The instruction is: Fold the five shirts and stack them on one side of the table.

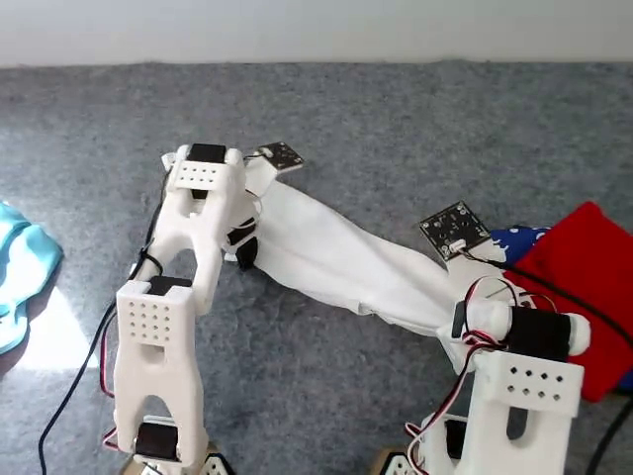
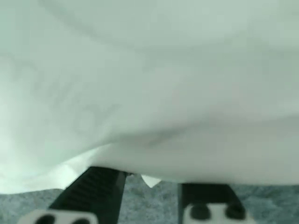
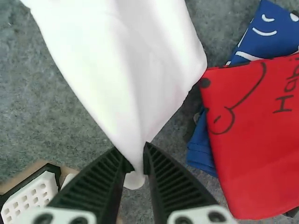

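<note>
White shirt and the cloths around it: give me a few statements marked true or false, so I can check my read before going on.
1. The right gripper is shut on the white cloth shirt. True.
2. The white shirt lies folded flat. False: it stretches, bunched, from the right gripper across to the left arm.
3. The red cloth shirt lies on top of the blue cloth shirt. True.
4. The light blue cloth touches the red shirt. False: it lies at the opposite side of the grey table.
</note>
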Robot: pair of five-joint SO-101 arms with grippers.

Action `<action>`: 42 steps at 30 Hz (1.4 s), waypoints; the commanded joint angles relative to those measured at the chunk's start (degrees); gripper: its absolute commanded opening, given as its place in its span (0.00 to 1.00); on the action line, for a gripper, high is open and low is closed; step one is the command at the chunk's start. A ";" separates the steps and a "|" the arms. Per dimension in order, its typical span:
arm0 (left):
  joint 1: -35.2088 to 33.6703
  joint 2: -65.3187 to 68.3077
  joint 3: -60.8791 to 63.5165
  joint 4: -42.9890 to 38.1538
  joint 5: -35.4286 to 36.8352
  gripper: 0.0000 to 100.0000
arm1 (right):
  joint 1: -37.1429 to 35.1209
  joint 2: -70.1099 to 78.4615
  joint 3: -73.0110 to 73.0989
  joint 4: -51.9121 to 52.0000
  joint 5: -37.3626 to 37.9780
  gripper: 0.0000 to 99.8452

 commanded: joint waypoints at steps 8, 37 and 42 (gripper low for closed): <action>-1.85 -4.22 -8.75 10.20 0.79 0.01 | 1.01 -0.57 -0.44 0.31 -0.70 0.01; -16.00 -66.64 -10.86 9.93 0.97 0.01 | 0.92 -3.30 -37.27 -38.99 14.33 0.01; -16.00 -73.32 -10.86 8.97 1.05 0.01 | 0.84 -3.30 -39.74 -47.87 20.40 0.01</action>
